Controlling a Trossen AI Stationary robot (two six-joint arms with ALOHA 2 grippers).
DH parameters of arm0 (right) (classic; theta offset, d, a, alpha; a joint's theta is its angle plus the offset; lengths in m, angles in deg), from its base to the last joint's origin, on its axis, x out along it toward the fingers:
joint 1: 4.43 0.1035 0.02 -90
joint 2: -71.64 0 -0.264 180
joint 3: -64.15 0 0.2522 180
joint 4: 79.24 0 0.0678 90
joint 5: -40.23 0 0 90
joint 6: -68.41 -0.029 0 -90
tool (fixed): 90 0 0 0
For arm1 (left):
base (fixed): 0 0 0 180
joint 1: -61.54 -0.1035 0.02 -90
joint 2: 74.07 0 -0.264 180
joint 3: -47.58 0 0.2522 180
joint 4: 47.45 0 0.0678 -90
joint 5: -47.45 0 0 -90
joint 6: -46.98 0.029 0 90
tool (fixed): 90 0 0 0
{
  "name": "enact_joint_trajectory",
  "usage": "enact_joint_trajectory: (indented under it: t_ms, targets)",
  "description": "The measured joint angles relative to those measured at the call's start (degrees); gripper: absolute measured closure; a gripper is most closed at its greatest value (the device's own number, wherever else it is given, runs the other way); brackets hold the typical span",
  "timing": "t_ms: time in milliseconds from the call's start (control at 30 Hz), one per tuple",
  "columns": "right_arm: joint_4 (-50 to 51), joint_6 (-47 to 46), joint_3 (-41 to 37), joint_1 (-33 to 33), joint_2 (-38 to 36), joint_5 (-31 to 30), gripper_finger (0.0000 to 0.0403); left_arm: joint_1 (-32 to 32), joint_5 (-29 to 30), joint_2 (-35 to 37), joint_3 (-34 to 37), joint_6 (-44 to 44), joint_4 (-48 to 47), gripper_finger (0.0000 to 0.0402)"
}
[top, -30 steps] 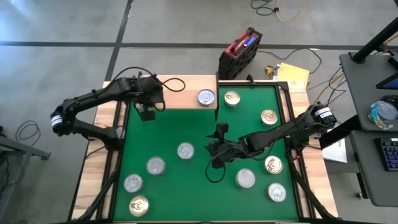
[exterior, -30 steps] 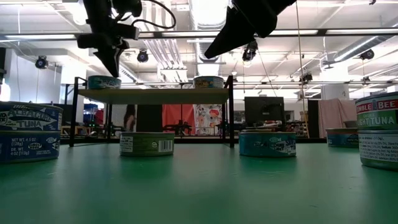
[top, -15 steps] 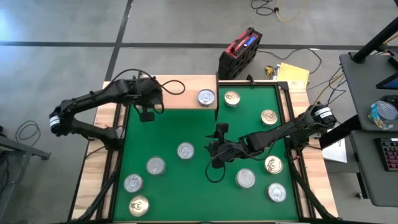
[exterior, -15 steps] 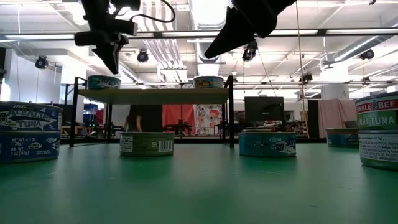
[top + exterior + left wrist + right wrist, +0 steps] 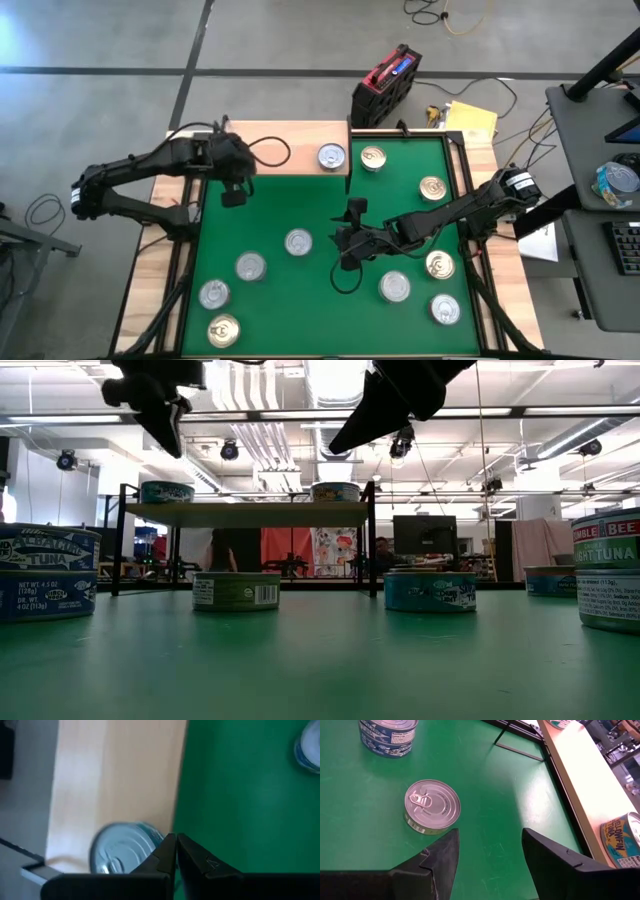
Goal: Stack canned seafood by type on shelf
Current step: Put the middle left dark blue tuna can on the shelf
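Observation:
The shelf (image 5: pixel 285 148) is a light-wood board on black legs at the mat's far left. One tin (image 5: pixel 331 156) stands on its right end. Another tin (image 5: pixel 167 491) stands on its left end, hidden under my left arm in the high view. My left gripper (image 5: pixel 232 197) hangs shut with nothing in it, above the mat just in front of the shelf, and the left tin (image 5: pixel 122 856) lies close by. My right gripper (image 5: pixel 346 240) hovers open over the mat's middle, a silver-topped tin (image 5: pixel 431 806) lying ahead of its fingers. Several more tins lie about the mat.
Gold-topped tins (image 5: pixel 373 157) (image 5: pixel 432 187) lie right of the shelf. Tins sit at the near left (image 5: pixel 213 294) and the near right (image 5: pixel 394 287). A two-high stack (image 5: pixel 45 575) stands at the left in the low view. Bare green mat (image 5: pixel 300 200) lies in front of the shelf.
My left gripper has drawn back from the shelf toward the table's near-left and risen, staying shut with nothing in it. The left tin stays on the shelf.

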State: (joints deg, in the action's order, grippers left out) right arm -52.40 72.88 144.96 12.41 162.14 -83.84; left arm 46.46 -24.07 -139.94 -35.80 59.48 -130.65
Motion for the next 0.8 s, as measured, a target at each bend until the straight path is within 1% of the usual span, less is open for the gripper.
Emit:
enact_joint_trajectory:
  t_ms: [133,267,367,533,700,733,800]
  targets:
    - [0.0,-0.48,0.0,0.0,0.0,0.0,0.0197,0.03,0.02,-0.65,0.0,-4.96,-4.2,0.0401]
    - [0.0,-0.52,0.0,0.0,0.0,0.02,0.0197,0.03,0.0,-1.73,0.17,-6.91,-5.32,0.0401]
    - [0.41,-0.6,0.0,0.0,0.0,0.02,0.0197,0.03,0.0,-2.35,1.35,-7.04,-5.33,0.0401]
    - [5.05,-3.34,0.0,0.02,0.0,0.02,0.0197,0.03,0.12,-2.21,5.63,-7.05,-4.93,0.0401]
    - [5.49,-3.97,0.02,0.02,0.0,0.02,0.0197,0.03,0.53,-1.62,7.68,-5.8,-1.84,0.0402]
    - [5.49,-3.96,0.0,0.02,0.0,0.02,0.0197,0.03,0.77,-1.63,7.74,-5.41,-1.21,0.0401]
    - [5.48,-4.06,0.01,0.02,0.0,0.01,0.0197,0.03,3.01,-1.64,7.76,-4.53,-0.54,0.0401]
